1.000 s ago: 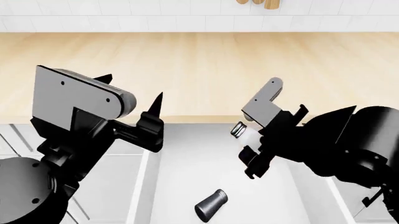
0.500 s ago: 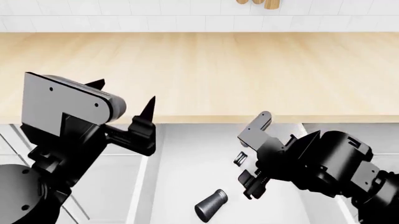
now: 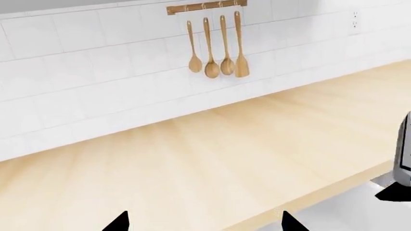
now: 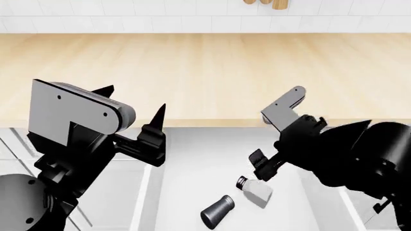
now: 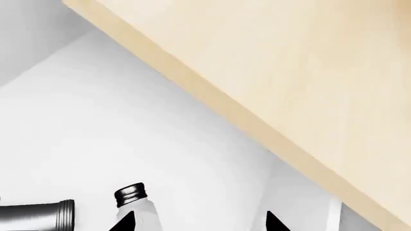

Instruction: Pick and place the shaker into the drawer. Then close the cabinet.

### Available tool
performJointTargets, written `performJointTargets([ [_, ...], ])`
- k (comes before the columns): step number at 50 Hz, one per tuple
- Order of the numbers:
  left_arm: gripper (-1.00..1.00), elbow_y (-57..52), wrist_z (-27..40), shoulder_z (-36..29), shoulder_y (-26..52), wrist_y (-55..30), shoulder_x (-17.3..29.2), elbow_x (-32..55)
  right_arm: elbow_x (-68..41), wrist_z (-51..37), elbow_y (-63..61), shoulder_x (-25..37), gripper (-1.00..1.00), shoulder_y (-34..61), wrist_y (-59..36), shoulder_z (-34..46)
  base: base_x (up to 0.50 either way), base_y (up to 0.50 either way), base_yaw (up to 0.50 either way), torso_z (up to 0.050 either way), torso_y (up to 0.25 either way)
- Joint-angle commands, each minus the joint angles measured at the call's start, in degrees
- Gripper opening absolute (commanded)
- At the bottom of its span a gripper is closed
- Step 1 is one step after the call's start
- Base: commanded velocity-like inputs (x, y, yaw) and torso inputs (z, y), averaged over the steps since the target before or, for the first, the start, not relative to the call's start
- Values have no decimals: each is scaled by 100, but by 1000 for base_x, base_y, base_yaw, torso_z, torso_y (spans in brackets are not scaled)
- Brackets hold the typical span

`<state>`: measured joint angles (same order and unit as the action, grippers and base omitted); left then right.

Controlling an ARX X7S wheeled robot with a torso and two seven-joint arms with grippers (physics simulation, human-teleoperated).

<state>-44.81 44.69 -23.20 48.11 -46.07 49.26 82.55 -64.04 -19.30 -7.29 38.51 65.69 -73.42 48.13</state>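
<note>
The shaker [image 4: 255, 191] lies on its side inside the open drawer [image 4: 192, 159], beside a dark cylinder [image 4: 217, 211]. The right end effector [image 4: 263, 166] hangs spread and empty above it; the left end effector [image 4: 132, 108] is spread too. The shaker looks light, rigid and smooth, likely to roll; its body offers the best hold.

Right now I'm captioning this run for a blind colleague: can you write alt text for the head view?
A white shaker with a dark cap lies on its side in the open white drawer, next to a dark grey shaker. The right end effector hangs open just above it, and the left end effector is held open over the wooden countertop.
</note>
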Motion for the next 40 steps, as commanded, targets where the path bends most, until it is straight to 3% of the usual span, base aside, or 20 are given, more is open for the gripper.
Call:
performJointTargets([
  [1,100,6,42,-90,29,0,-158,-16,-1564,-1903,-1394,356,100,356,-266,-1691,0,0,0,0,0],
  [7,100,69,147,-62,-33,90,-227,-23,-2084,-2773,-1891,394,100,389,76,-2296,0,19,0,0,0],
  [12,100,104,251,-67,111,31,-228,168,-2266,-3103,-2088,316,100,509,105,-2356,-19,500,0,0,0],
  [23,100,41,154,-132,-78,83,-254,-16,-2120,-3264,-2165,285,100,532,82,-2232,-183,501,0,0,0],
  [40,100,78,36,-195,-180,128,-292,-184,-2034,-3294,-2218,199,100,481,105,-2055,-426,420,0,0,0],
])
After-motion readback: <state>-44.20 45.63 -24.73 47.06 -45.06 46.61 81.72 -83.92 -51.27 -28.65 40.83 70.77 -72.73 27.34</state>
